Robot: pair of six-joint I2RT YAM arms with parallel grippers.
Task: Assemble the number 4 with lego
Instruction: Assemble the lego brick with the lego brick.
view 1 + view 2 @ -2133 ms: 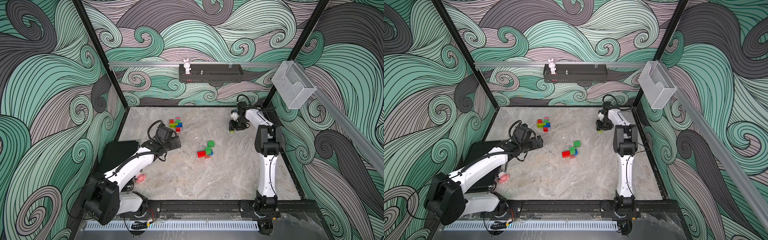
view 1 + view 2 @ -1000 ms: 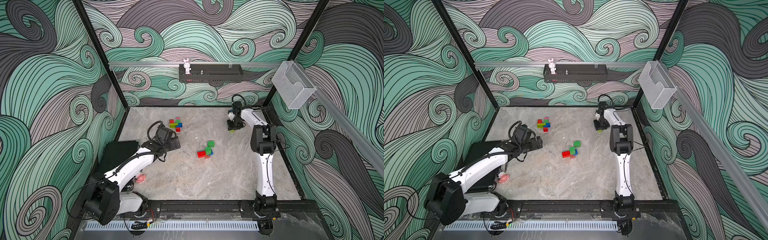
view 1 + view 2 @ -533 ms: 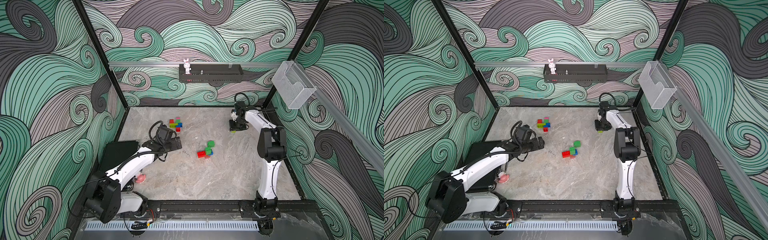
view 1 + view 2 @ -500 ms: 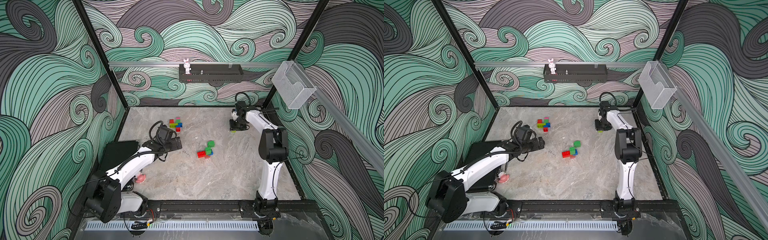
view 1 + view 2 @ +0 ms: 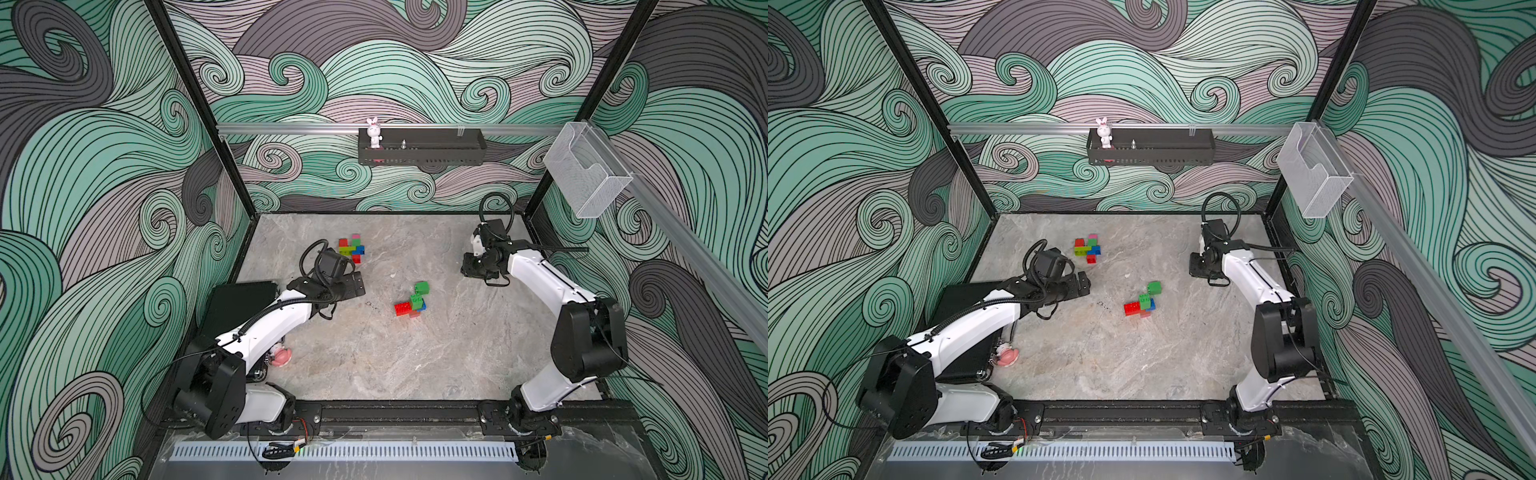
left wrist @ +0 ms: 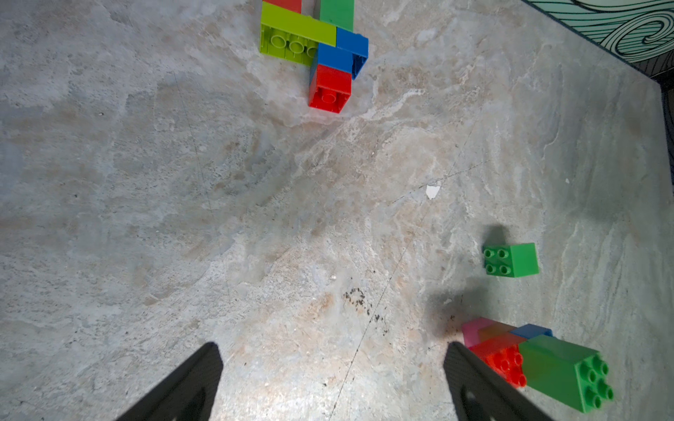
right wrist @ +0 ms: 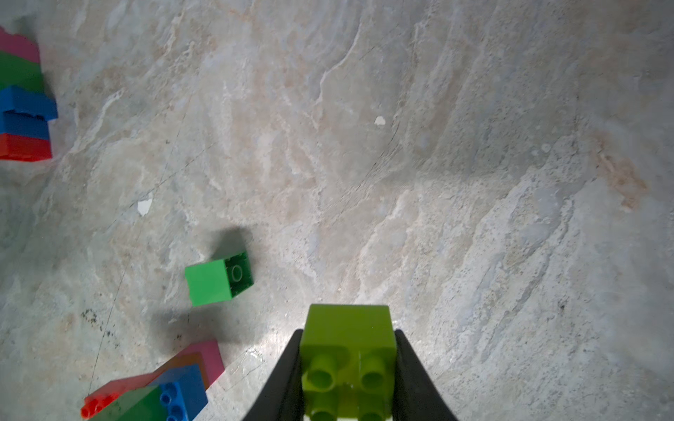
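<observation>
One lime brick [image 7: 348, 364] sits clamped inside the right gripper [image 7: 348, 333].

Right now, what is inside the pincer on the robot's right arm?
A lime lego brick, studs toward the wrist camera, pinched in the right gripper. The fingers cover two of its sides, and its underside faces away, unseen.
</observation>
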